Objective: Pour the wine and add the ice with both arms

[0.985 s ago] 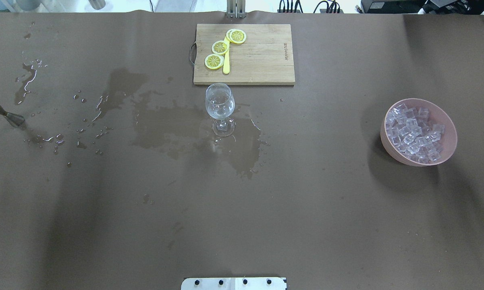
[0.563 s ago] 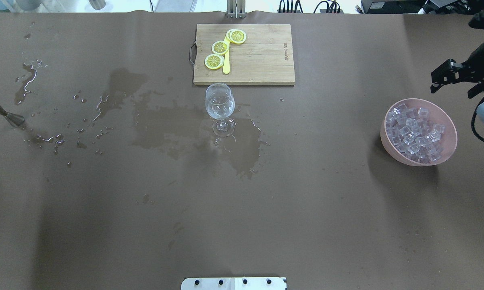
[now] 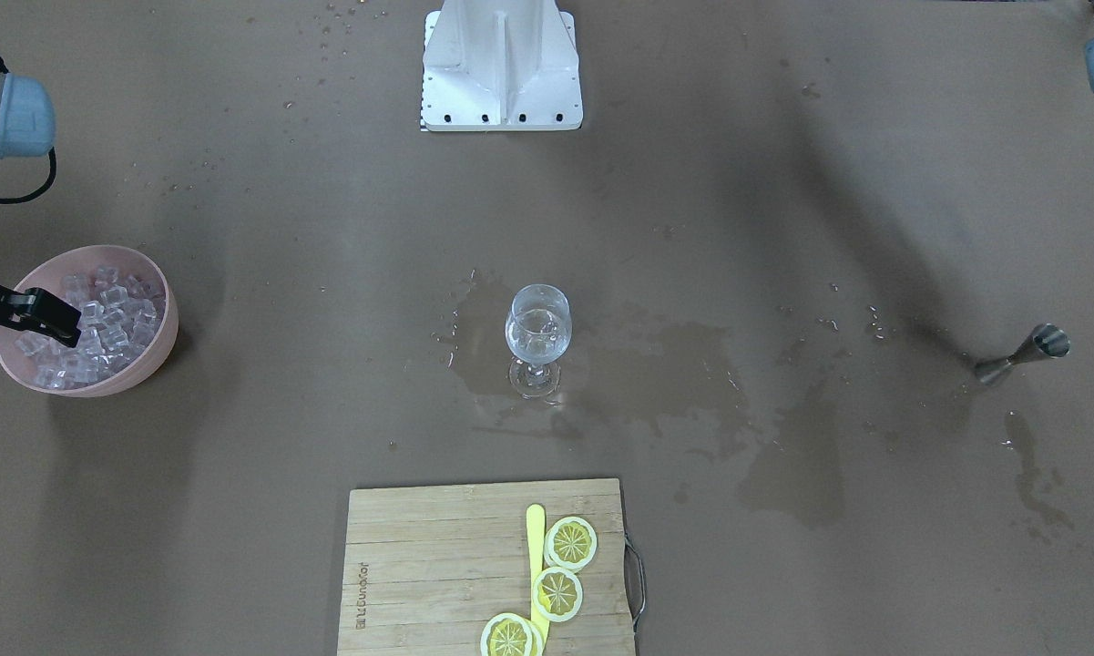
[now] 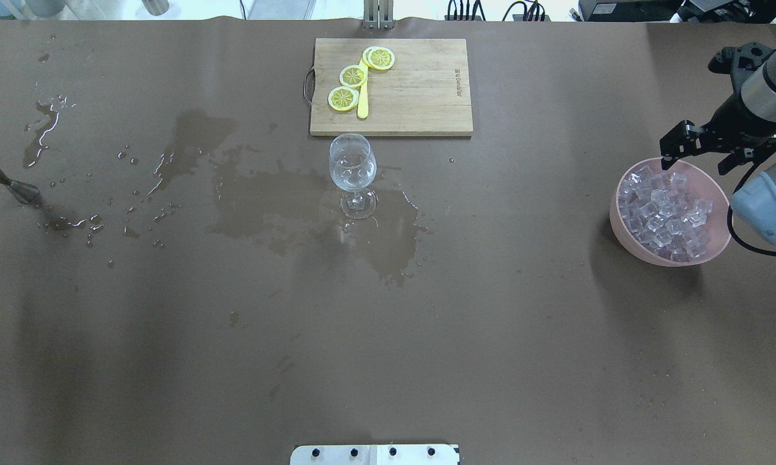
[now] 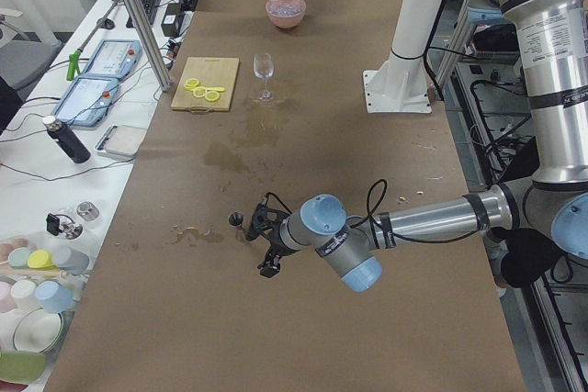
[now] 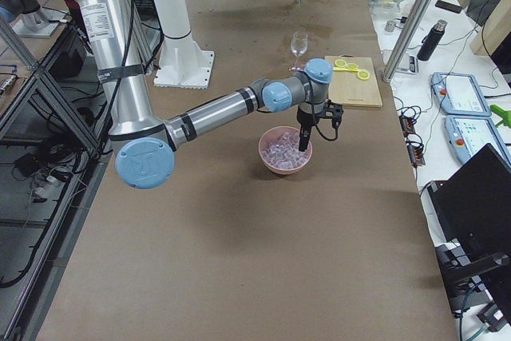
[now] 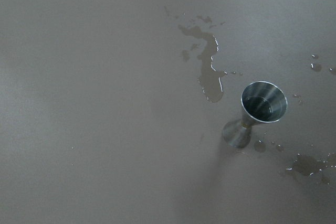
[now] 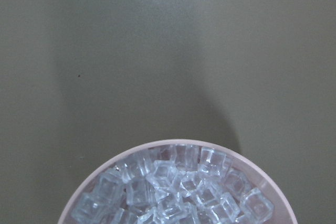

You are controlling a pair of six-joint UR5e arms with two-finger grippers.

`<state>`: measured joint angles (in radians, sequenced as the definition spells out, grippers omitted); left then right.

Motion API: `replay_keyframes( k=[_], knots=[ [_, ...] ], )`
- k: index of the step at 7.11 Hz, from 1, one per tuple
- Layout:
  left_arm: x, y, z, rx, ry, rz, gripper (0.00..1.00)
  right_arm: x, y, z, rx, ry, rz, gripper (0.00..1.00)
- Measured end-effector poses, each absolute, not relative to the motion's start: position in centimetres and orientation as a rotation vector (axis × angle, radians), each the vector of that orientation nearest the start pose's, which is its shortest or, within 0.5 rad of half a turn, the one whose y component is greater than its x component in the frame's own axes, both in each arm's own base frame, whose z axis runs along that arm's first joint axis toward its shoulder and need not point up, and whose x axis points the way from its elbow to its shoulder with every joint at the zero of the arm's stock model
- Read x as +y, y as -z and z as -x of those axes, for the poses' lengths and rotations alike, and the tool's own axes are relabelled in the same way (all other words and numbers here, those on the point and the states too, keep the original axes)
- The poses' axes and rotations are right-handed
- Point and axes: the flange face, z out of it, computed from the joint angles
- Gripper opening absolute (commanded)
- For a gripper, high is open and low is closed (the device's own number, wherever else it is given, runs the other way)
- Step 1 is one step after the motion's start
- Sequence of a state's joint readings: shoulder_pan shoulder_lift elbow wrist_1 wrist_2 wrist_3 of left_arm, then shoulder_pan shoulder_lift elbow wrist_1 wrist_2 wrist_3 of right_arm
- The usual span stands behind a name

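A wine glass stands mid-table with a little clear wine in it; it also shows in the front view. A pink bowl at the right holds many clear ice cubes. My right gripper points down over the bowl's far rim, looks open and is empty; the right wrist view shows the ice just below. My left gripper hovers beside a steel jigger at the far left. It is open.
A wooden cutting board with lemon slices and a yellow knife lies just behind the glass. Wet puddles spread from the glass toward the jigger. The white mounting base is at the near edge.
My right arm has come in from the right edge and moved left and nearer, from beyond the bowl to over its far rim. Glass, bowl and jigger have not moved.
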<state>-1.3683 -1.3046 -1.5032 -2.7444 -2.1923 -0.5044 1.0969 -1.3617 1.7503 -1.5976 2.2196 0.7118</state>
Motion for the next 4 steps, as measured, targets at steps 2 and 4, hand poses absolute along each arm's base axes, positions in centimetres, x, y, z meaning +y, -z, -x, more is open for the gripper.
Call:
replay_keyframes(
  k=[2,4],
  knots=[
    [-39.5,-68.1,-3.6,0.833,0.048,-0.587,0.98,-53.3,-48.0,20.3,-0.716,-0.104,0.093,0.95],
    [-39.8,-67.5,-7.1,0.838,0.076,-0.610,0.98,-52.3,-48.3,21.4,-0.712,-0.121,0.122,0.95]
  ],
)
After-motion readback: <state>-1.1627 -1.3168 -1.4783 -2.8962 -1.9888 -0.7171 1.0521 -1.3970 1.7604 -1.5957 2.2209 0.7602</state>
